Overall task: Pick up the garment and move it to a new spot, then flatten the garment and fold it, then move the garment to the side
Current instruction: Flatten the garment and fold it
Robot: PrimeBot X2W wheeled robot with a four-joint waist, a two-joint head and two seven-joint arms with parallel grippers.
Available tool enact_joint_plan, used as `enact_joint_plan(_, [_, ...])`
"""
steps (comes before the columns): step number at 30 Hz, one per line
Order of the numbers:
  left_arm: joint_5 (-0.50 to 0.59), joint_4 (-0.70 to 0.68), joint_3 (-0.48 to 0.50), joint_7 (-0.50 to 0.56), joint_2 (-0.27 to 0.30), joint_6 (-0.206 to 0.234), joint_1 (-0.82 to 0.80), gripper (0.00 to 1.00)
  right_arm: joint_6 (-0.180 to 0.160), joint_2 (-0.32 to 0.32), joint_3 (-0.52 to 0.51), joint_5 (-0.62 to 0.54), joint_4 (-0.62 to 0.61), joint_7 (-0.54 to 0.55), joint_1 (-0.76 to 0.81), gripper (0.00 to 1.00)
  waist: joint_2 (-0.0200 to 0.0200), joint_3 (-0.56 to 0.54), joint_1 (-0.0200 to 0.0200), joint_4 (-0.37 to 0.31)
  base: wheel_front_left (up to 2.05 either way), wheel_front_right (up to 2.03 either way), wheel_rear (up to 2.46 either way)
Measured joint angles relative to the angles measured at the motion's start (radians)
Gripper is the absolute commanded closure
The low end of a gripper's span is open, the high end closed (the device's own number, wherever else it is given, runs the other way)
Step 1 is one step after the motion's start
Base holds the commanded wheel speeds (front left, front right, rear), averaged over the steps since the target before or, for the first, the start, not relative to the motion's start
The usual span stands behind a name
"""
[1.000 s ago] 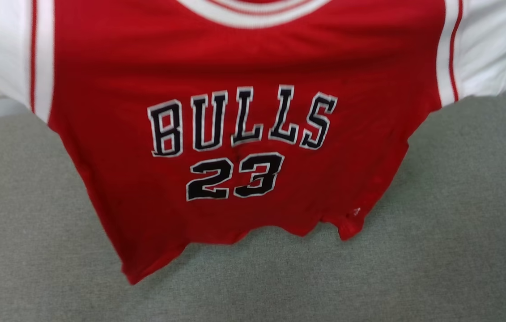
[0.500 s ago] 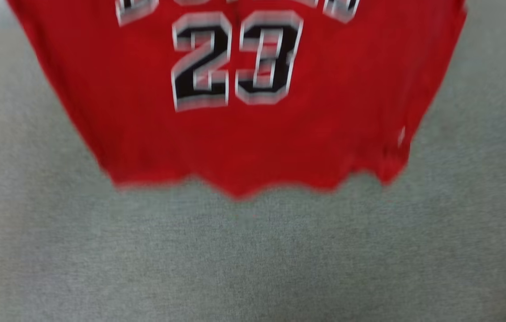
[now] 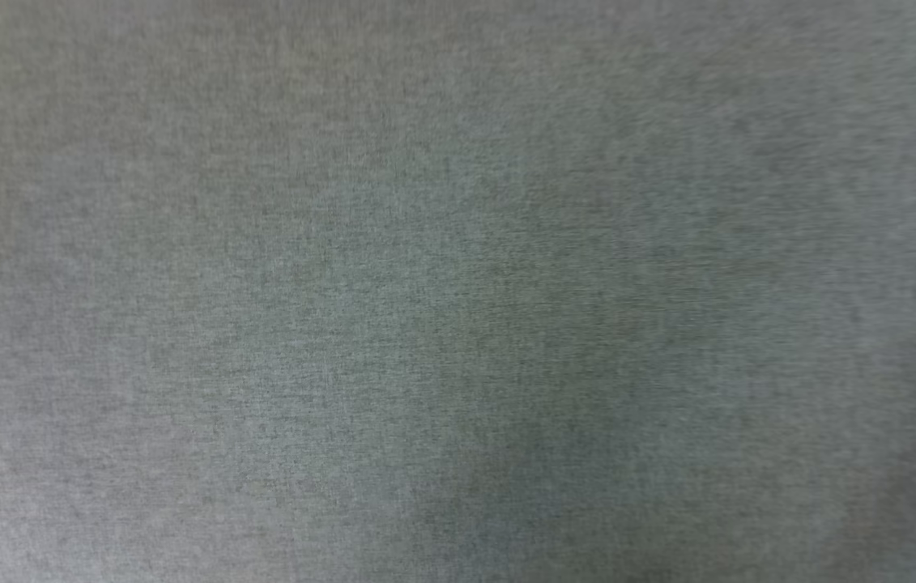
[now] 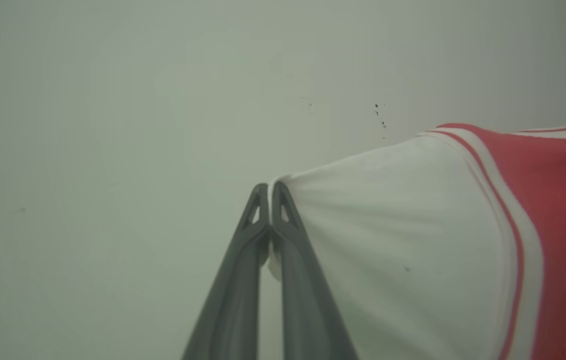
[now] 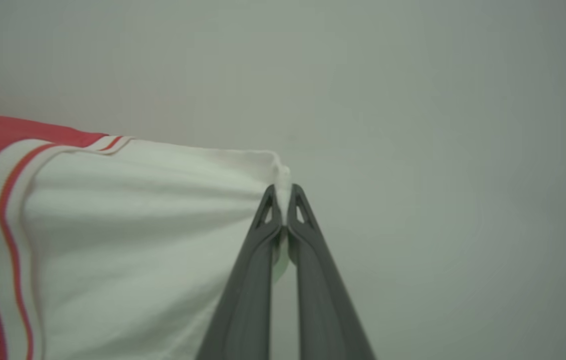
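Observation:
The garment (image 4: 413, 240) is a red jersey with white sleeves and red-and-white striped trim, held up and stretched between both arms. In the left wrist view my left gripper (image 4: 269, 192) is shut on the edge of one white sleeve, the cloth pulled taut to the right towards the red body. My right gripper (image 5: 283, 195) pinches the edge of the other white sleeve (image 5: 152, 235) in the right wrist view, with the cloth running off to the left. A bit of white fabric pokes out between each pair of fingertips.
The head view looks down on a grey cloth surface (image 3: 458, 291), somewhat blurred. Behind the held sleeves both wrist views face a plain pale wall (image 4: 112, 125), with a few small dark specks (image 4: 379, 114) in the left wrist view.
In the head view the red jersey slid up and out of the picture, leaving just the grey surface; the blur suggests the camera tilted down as well.

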Motion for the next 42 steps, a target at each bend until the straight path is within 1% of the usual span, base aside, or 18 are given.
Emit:
enact_joint_plan(5, [0.025,0.176,-0.057,-0.084,-0.065,-0.020,-0.070,1.00,0.000,0.034,0.027,-0.047,0.136,-0.050,-0.059,1.00,0.0000,0.065,0.0001,0.024,0.00,0.00,0.00])
enact_joint_plan(7, [0.024,0.237,-0.076,-0.114,-0.100,-0.027,-0.068,1.00,0.000,0.039,0.031,-0.052,0.172,-0.072,-0.058,1.00,0.0000,0.075,0.0001,0.041,0.00,0.00,0.00])
enact_joint_plan(10, [0.023,0.304,-0.097,-0.145,-0.133,-0.035,-0.028,1.00,0.000,0.050,0.048,-0.056,0.216,-0.110,-0.015,1.00,0.0000,0.069,0.0001,0.057,0.00,0.00,0.00])
enact_joint_plan(13, [0.012,0.350,-0.114,-0.158,-0.166,-0.041,0.060,1.00,0.000,0.055,0.061,-0.042,0.258,-0.143,0.063,1.00,0.0000,0.042,0.0000,0.061,0.00,0.00,0.00])
enact_joint_plan(16, [0.005,0.346,-0.115,-0.160,-0.197,-0.044,0.170,1.00,0.000,0.053,0.087,-0.013,0.295,-0.172,0.156,1.00,0.0000,0.004,0.0000,0.064,0.00,0.00,0.00])
enact_joint_plan(18, [0.006,0.319,-0.109,-0.160,-0.210,-0.045,0.270,1.00,0.000,0.053,0.105,0.025,0.314,-0.182,0.233,1.00,0.0000,-0.028,-0.0001,0.066,0.00,0.00,0.00])
enact_joint_plan(21, [0.009,0.286,-0.121,-0.161,-0.233,-0.049,0.447,1.00,0.000,0.049,0.140,0.120,0.319,-0.181,0.364,1.00,0.0000,-0.084,-0.0001,0.068,0.00,0.00,0.00])
enact_joint_plan(23, [0.013,0.268,-0.139,-0.161,-0.236,-0.050,0.564,1.00,0.000,0.024,0.179,0.171,0.301,-0.169,0.464,1.00,0.0000,-0.126,-0.0002,0.068,0.00,0.00,0.00])
enact_joint_plan(24, [-0.016,0.239,-0.150,-0.161,-0.238,-0.050,0.721,1.00,0.000,-0.009,0.211,0.259,0.262,-0.151,0.622,1.00,0.0000,-0.191,-0.0002,0.068,0.00,0.00,0.00])
enact_joint_plan(27, [-0.059,0.211,-0.194,-0.161,-0.241,-0.051,0.883,1.00,0.000,-0.055,0.249,0.326,0.197,-0.134,0.794,1.00,0.0000,-0.258,-0.0004,0.069,0.00,0.00,0.00])
enact_joint_plan(29, [-0.087,0.201,-0.208,-0.161,-0.230,-0.051,0.982,1.00,0.000,-0.082,0.252,0.379,0.156,-0.120,0.903,1.00,0.0000,-0.302,-0.0004,0.069,0.00,0.00,0.00])
enact_joint_plan(32, [-0.121,0.174,-0.213,-0.159,-0.206,-0.051,1.113,1.00,0.000,-0.116,0.267,0.433,0.086,-0.093,1.041,1.00,0.0000,-0.363,-0.0006,0.065,0.00,0.00,0.00])
enact_joint_plan(36, [-0.144,0.133,-0.217,-0.155,-0.182,-0.026,1.263,1.00,0.000,-0.169,0.285,0.477,0.013,-0.067,1.205,1.00,0.0000,-0.433,-0.0006,0.052,0.00,0.00,0.00])
enact_joint_plan(40, [-0.154,0.105,-0.230,-0.135,-0.152,-0.005,1.390,1.00,0.000,-0.207,0.278,0.500,-0.026,-0.057,1.323,1.00,0.0000,-0.489,-0.0006,0.036,0.00,0.00,0.00])
enact_joint_plan(42, [-0.173,0.087,-0.228,-0.126,-0.141,0.006,1.445,1.00,0.000,-0.215,0.268,0.511,-0.039,-0.052,1.369,1.00,0.0000,-0.512,-0.0007,0.029,0.00,0.00,0.00])
